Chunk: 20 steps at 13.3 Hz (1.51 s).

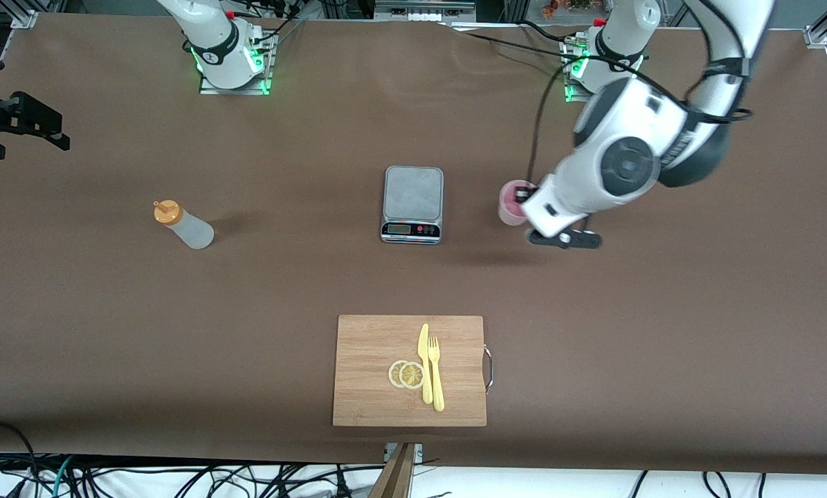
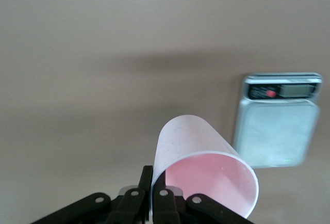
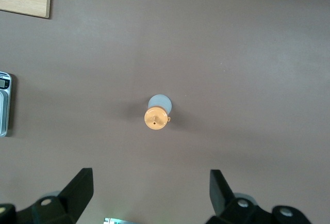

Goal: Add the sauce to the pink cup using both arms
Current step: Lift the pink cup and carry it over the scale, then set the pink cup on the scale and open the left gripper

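My left fingers pinch the rim of the one pale-pink plastic tumbler, closed tight on its wall, the cup lifted and tilted over the brown worktop at three o'clock from the single grey kitchen scale. My right fingers are spread wide, holding nothing, high over the one translucent squeeze bottle with the orange cap, which stands at nine o'clock from the scale. At six o'clock lies one bamboo board carrying two lemon slices, one yellow knife and one yellow fork.
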{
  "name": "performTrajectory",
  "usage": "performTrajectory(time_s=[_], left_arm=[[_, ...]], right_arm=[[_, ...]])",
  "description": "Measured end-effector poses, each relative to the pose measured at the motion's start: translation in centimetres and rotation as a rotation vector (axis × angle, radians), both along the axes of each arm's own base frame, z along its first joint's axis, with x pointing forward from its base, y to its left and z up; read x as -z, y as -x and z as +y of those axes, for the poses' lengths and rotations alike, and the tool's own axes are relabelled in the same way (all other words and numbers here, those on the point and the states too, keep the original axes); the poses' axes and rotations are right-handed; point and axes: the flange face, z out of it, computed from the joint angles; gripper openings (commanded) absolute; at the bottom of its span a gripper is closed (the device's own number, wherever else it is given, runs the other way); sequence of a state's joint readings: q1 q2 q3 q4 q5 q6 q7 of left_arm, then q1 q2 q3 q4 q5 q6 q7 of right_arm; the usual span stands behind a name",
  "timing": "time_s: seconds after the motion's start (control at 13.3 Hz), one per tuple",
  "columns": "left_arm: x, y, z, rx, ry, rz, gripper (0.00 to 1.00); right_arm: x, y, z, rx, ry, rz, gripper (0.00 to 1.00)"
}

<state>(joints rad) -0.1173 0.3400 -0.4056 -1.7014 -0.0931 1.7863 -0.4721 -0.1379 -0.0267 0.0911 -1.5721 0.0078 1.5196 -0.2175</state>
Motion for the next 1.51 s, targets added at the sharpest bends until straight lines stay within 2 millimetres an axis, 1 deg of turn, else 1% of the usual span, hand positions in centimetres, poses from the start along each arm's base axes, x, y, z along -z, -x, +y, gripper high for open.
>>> performTrajectory(time_s=[0.15,0.3,0.45,0.6,0.68,0.83,1.13,1.21,1.43,1.51], left_arm=[[0.8,2.3,-5.0,-0.024,0.005,0.001,0.00],[2.5,4.3,-9.1,-0.023,0.006,0.000,0.00],[4.9,6.2,-12.4,-0.008,0.009,0.009,0.00],[7.1,7.5,-14.6,-0.014,0.009,0.016,0.00],[7.9,7.9,-15.3,-0.014,0.013,0.015,0.00],[9.2,8.2,-16.1,-0.018,0.023,0.011,0.00],[12.4,8.4,-16.7,-0.025,0.031,0.025,0.00],[12.8,8.5,-16.9,-0.024,0.032,0.026,0.00],[12.9,8.7,-17.1,-0.022,0.034,0.024,0.00],[12.9,8.7,-17.1,-0.023,0.036,0.022,0.09]], right_arm=[[0.0,0.0,0.0,0.000,0.000,0.000,1.00],[0.0,0.0,0.0,0.000,0.000,0.001,1.00],[0.0,0.0,0.0,0.000,0.000,0.001,1.00],[0.0,0.0,0.0,0.000,0.000,0.001,1.00],[0.0,0.0,0.0,0.000,0.000,0.001,1.00],[0.0,0.0,0.0,0.000,0.000,0.002,1.00],[0.0,0.0,0.0,0.000,0.000,0.002,1.00],[0.0,0.0,0.0,0.000,0.000,0.002,1.00],[0.0,0.0,0.0,0.000,0.000,0.002,1.00],[0.0,0.0,0.0,0.000,0.000,0.002,1.00]])
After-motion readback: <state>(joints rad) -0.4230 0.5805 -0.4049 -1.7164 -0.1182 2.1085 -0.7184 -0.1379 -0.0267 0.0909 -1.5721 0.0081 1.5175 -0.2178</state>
